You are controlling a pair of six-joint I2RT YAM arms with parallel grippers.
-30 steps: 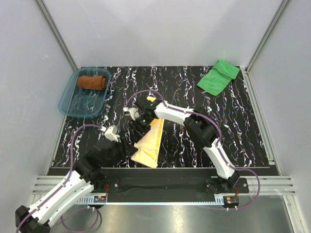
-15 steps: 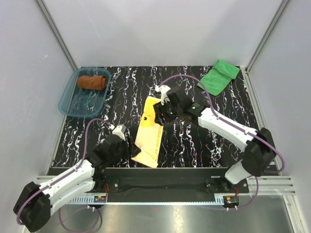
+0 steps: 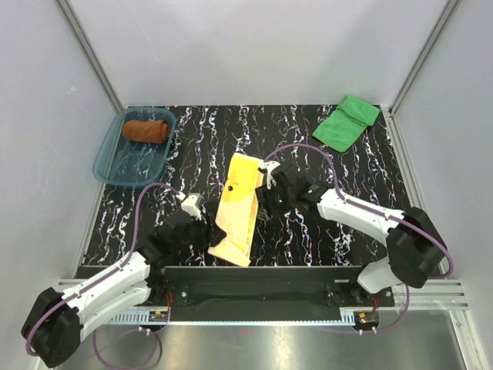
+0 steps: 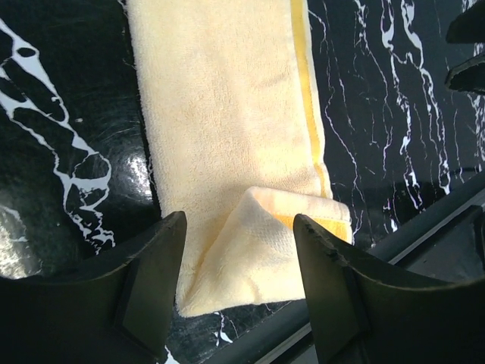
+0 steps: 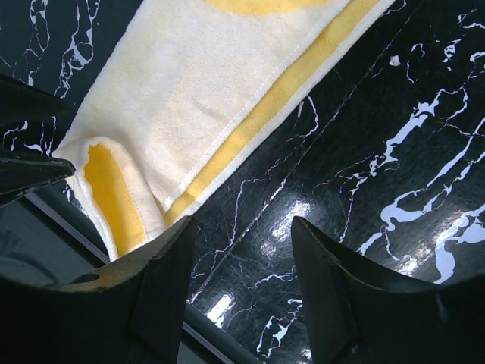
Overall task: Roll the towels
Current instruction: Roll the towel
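1. The yellow towel [image 3: 240,204] lies flat on the table [image 3: 347,223] as a long narrow strip. It sits roughly mid-table and runs from the near edge away from the arms (a little slanted).
2. A deeper yellow band runs along its right side.
3. At the near end one corner is folded back onto the strip, as the left wrist view shows.
4. The left gripper [image 4: 239,227] hangs over that near end. Its fingers are spread wide with the folded corner under the gap, and they hold nothing (whether the tips touch the cloth I cannot tell).
5. The right gripper [image 5: 241,224] is just beside the strip's right edge, over bare table, with its fingers likewise apart and empty.
6. The brown towel [image 3: 146,129] lies rolled up in the tray [image 3: 108,166] at the far left.
7. The green towel [image 3: 347,122] lies folded but unrolled in the far right corner, well apart from both arms.
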